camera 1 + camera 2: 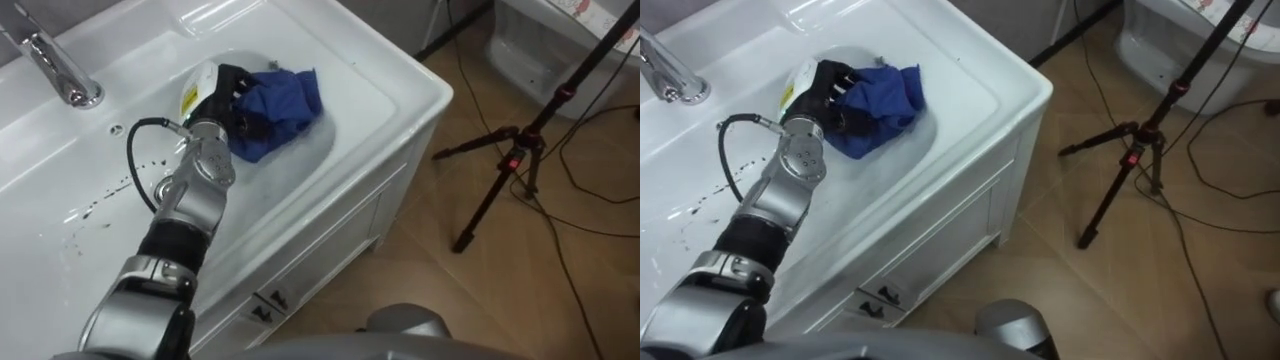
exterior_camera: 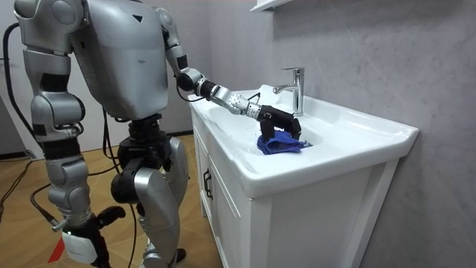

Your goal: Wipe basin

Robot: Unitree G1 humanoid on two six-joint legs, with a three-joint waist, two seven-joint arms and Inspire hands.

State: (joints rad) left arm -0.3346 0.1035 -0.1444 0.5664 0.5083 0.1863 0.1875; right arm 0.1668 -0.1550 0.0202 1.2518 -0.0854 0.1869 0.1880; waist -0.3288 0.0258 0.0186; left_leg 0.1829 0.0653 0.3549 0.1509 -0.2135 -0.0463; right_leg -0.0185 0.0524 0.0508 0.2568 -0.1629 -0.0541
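Note:
A crumpled blue cloth [image 1: 285, 105] lies in the bowl of the white basin [image 1: 365, 85], against its far side. My left hand [image 1: 222, 92] reaches in from the lower left and rests on the cloth's left part, its dark fingers curled into the fabric. In the room view the same hand [image 2: 281, 119] sits over the cloth [image 2: 279, 145] just below the tap. My right hand [image 2: 80, 242] hangs beside my leg at the room view's left. I stand at the side of the vanity, body upright.
A chrome tap [image 1: 60, 65] rises at the back of the basin. Dark specks [image 1: 100, 205] mark the wet counter beside my forearm. White cabinet doors [image 1: 330, 240] sit below. A black tripod [image 1: 520, 150] and cables stand on the wooden floor to the right.

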